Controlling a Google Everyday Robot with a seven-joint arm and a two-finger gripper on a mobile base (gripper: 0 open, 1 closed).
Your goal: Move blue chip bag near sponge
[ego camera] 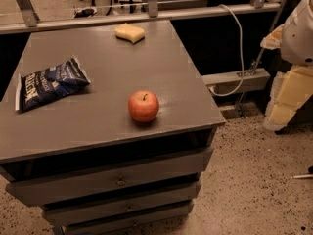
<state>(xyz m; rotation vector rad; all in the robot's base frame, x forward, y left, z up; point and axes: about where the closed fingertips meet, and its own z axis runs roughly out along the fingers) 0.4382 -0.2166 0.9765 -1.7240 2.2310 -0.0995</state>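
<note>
Three things on the worktop (98, 126) on my feed right now: the blue chip bag (51, 83), the sponge (130, 33) and an apple (144, 106).

The blue chip bag lies flat by the left edge, roughly halfway back, with its white lettering facing up and its long side tilted a bit, the right end further back than the left. The sponge is way over at the far edge, just right of the middle, lying flat close to the metal rail (73, 22) behind the worktop. So the bag and the sponge are well apart, with bare grey surface between them. The red apple stands upright nearer the front, right of the middle, clear of both.

The gripper (287, 99) is off to the right, past the edge of the worktop and hanging over the speckled floor (254, 180), with the white arm housing (301, 33) above it. It's touching nothing on the worktop, and it's well apart from the bag. It's open, though all I get is pale yellow blocky shapes from this angle.

Below the worktop there's a stack of grey drawers (117, 180), all closed. A white cable (239, 48) loops down on the right behind the cabinet.
</note>
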